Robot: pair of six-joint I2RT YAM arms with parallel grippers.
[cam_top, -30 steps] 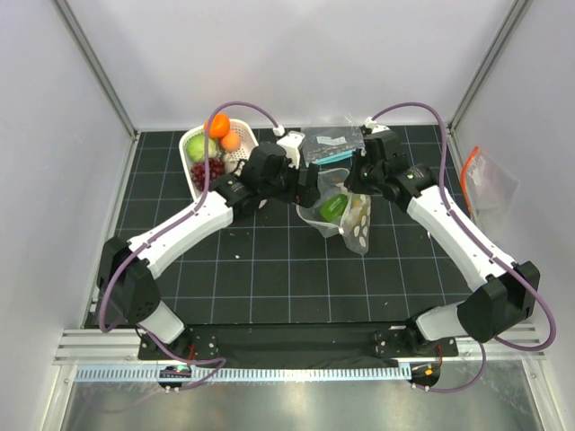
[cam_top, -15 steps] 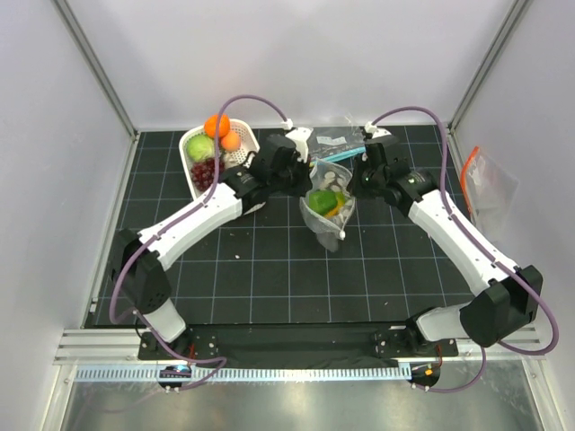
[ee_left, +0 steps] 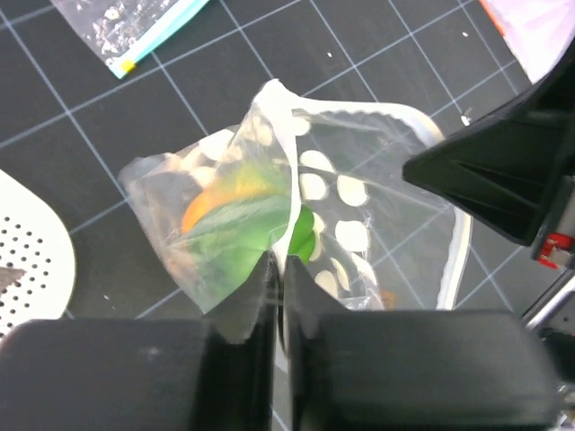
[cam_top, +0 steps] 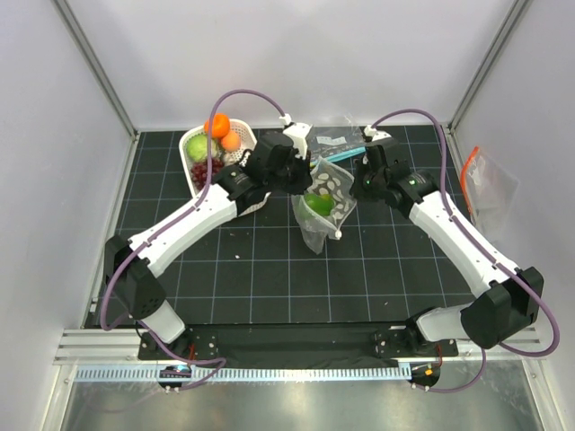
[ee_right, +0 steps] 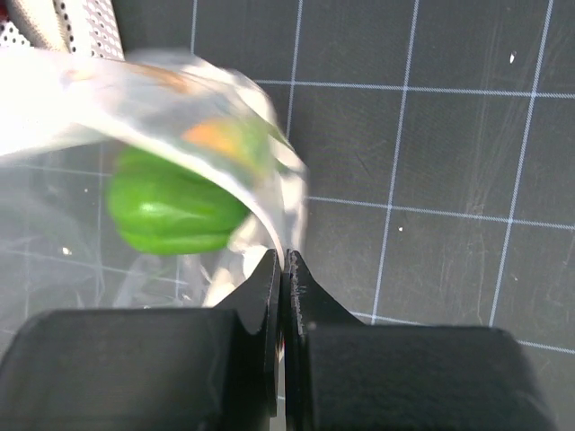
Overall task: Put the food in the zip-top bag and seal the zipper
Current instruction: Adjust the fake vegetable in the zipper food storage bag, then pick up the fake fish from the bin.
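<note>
Zip-top bag (cam_top: pixel 322 205) is held up mid-table, pinched from both sides.
If one thin pinch slips, the bag may tip and spill the green food (ee_right: pixel 175 202). Left gripper (ee_left: pixel 280 269) squeezes its 11 o'clock edge and right gripper (ee_right: pixel 284 265) its 2 o'clock edge, both arms bent inward.

Right tool (ee_right: pixel 284 262) pinches the zip-top bag (ee_right: pixel 269 190) holding green food (ee_right: pixel 171 208).

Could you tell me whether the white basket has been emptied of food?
No, the white basket holds two orange pieces, a pale green fruit and purple grapes.
</note>
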